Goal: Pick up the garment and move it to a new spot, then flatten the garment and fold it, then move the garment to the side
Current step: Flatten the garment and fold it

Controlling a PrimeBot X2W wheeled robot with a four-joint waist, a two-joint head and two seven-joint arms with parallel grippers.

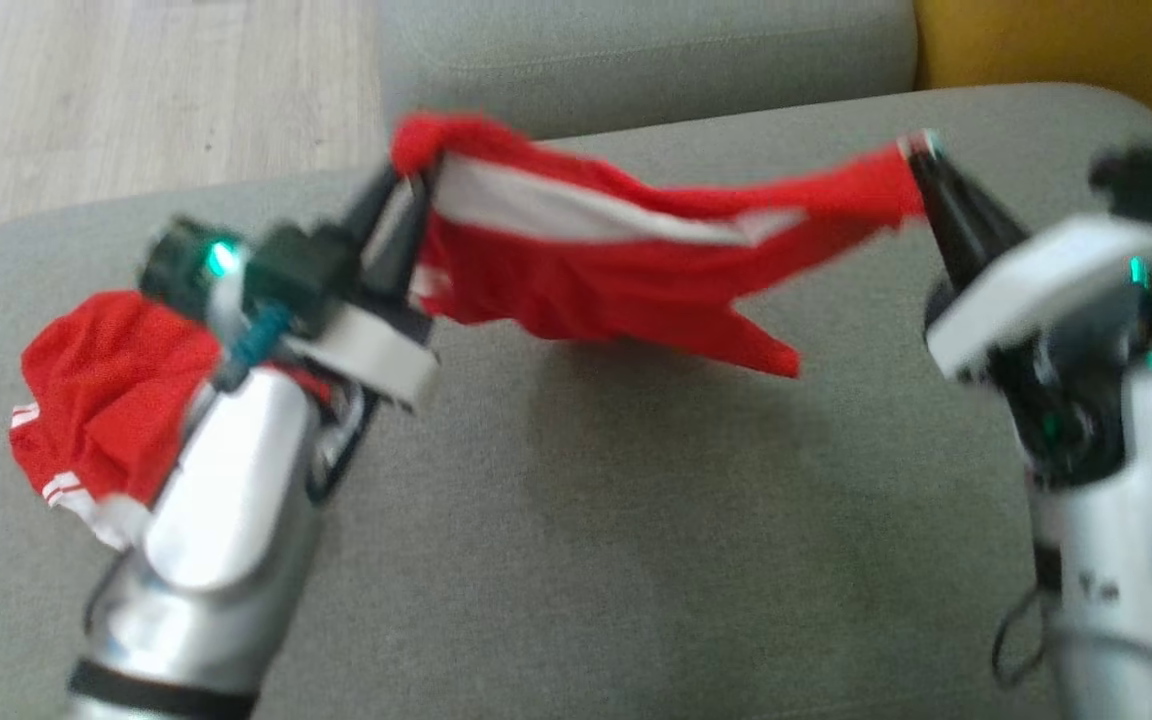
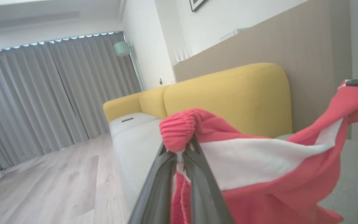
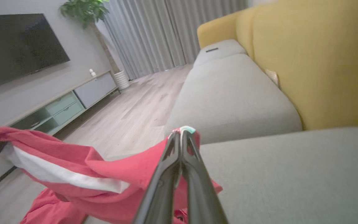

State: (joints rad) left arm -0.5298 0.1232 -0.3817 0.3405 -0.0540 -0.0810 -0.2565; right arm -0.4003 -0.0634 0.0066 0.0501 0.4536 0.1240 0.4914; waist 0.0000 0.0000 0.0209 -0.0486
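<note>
Garment: you have a red garment (image 1: 616, 270) with a broad white band strung through the air between your two grippers. Its lower edge sags and a pointed flap hangs toward the seat.
Where it is: it hangs above the grey sofa seat (image 1: 586, 520), clear of the cushion along the stretched span, with a soft shadow under it.
Bunch: a separate red garment, edged with thin white stripes, sits as a bunch (image 1: 106, 400) on the seat at the far left. It is partly behind your left forearm (image 1: 226, 480).
Left gripper: your left gripper (image 1: 414, 195) has its fingers drawn narrow on the garment's left end. In the left wrist view a ribbed red hem is balled over the fingertips (image 2: 191, 155).
Right gripper: your right gripper (image 1: 921, 160) has its fingers pressed together on the right corner. In the right wrist view the cloth is pinched just under the tips.
Span: the two grippers stand well apart, the right one a little higher in the head view, and the white band runs slack between them.
Sofa: a yellow backrest (image 1: 1056, 40) rises behind the seat at your right.
Room: pale wood floor (image 1: 136, 90) lies beyond the seat's left edge, and grey curtains (image 2: 57, 93) hang across the far wall. The right wrist view also shows a dark television (image 3: 17, 46) above a low cabinet (image 3: 73, 99) and a leafy plant (image 3: 85, 9) in the corner.
Sharpness: the head view is blurred, so the cloth's finer detail is unclear there.
</note>
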